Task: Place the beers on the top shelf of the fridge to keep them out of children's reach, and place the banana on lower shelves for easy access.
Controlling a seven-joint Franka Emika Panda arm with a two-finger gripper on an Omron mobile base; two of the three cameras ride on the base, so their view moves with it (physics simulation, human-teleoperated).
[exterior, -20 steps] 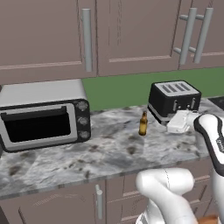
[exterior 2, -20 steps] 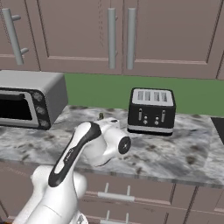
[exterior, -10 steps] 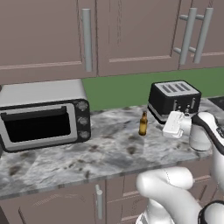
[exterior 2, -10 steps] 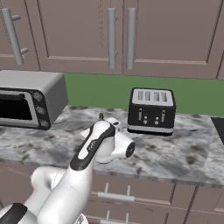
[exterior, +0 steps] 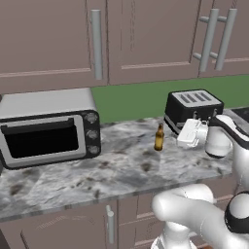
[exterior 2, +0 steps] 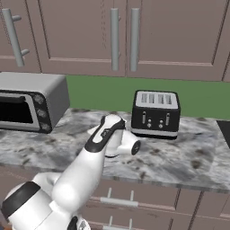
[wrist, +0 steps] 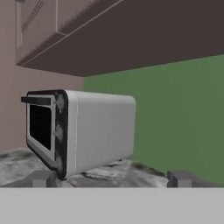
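While hand gapes wide, amber bottle on marbled counter, toaster oven, toaster, brown cabinets.

My arm: glossy white rounded shells, fat tubular links, dark grey joint bands. Black strip runs along forearm top. Wrist ends in stubby white cylinder. My fingertips: small, blocky, dark grey, matte.

A kitchen — marble counter; toaster oven; toaster; brown cabinets.
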